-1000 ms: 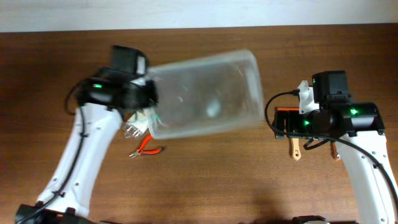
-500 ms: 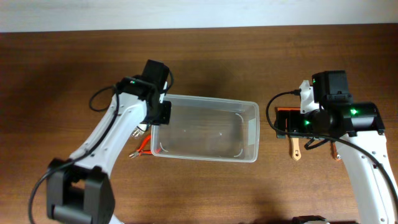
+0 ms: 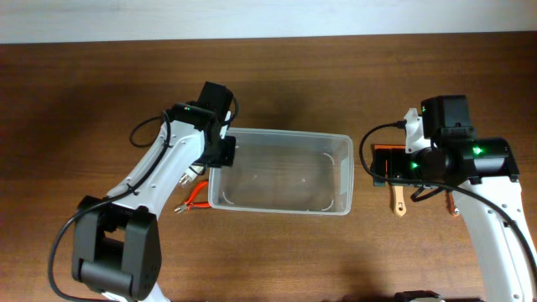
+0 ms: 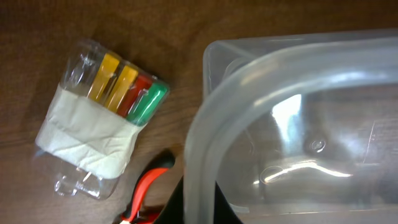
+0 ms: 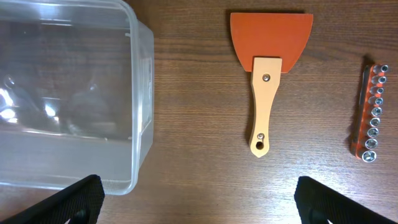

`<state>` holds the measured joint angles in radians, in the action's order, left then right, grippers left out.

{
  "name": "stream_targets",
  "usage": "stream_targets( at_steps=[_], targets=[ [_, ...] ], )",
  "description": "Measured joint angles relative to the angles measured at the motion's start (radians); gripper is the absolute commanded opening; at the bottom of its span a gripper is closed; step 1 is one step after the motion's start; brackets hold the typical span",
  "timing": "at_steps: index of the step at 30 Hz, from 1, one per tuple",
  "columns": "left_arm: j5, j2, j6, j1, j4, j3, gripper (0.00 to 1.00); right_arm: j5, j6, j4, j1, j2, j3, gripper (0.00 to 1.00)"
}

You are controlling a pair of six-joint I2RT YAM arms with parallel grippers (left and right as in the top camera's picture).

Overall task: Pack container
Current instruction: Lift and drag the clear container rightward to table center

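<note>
A: Two-finger pinch by the left gripper (image 3: 225, 153), clamped over the rim at the left short end of the container (image 3: 281, 172). Probably a grip for steering it.

B: Sitting flat between both arms, mouth up, empty. Long axis running left to right, one short end toward each arm.

A: Spread wide on the right gripper (image 5: 200, 202), holding nothing, hovering above the orange scraper (image 5: 268, 68) and socket rail (image 5: 372, 112).

B: Likely parked there for easy reach, with marker pack (image 4: 102, 118) and red pliers (image 3: 197, 200) just beside the left end.
</note>
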<state>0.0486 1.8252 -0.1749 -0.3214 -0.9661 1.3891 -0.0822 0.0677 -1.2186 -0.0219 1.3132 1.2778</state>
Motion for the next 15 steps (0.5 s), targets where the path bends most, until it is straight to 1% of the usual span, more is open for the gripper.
stream_targets(
  at_steps=[15],
  targets=[
    [0.0, 0.006, 0.0, 0.0, 0.029, -0.014, 0.02, 0.0, 0.0, -0.005, 0.0, 0.0, 0.0, 0.99]
  ],
)
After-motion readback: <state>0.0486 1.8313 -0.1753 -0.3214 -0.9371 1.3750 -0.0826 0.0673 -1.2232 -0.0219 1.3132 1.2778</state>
